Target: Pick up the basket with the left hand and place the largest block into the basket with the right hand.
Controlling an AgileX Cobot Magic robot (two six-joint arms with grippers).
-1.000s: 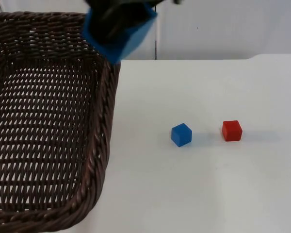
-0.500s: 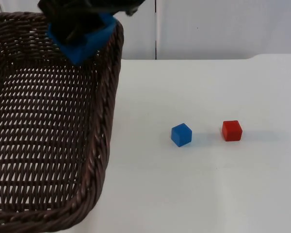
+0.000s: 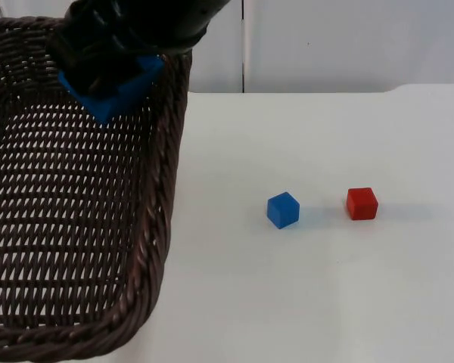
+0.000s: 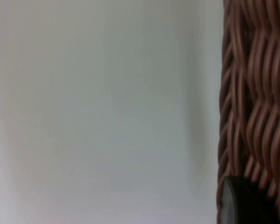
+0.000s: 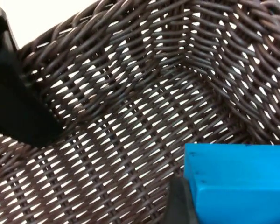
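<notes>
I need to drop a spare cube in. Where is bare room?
Bare white table lies in front of the small blue cube and small red cube. The dark wicker basket has free weave below the large blue block.

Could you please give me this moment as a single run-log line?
phase: placing | right gripper: holding large blue block over basket | left gripper: at basket rim | on table: small blue block, red block

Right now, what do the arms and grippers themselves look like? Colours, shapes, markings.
The right gripper and its arm are matt black with rounded housings, reaching in from above the basket. Its fingers are flat black wedges with plain faces; I see no markings. Of the left gripper, a rounded black fingertip with a paler edge shows beside the wicker.
</notes>
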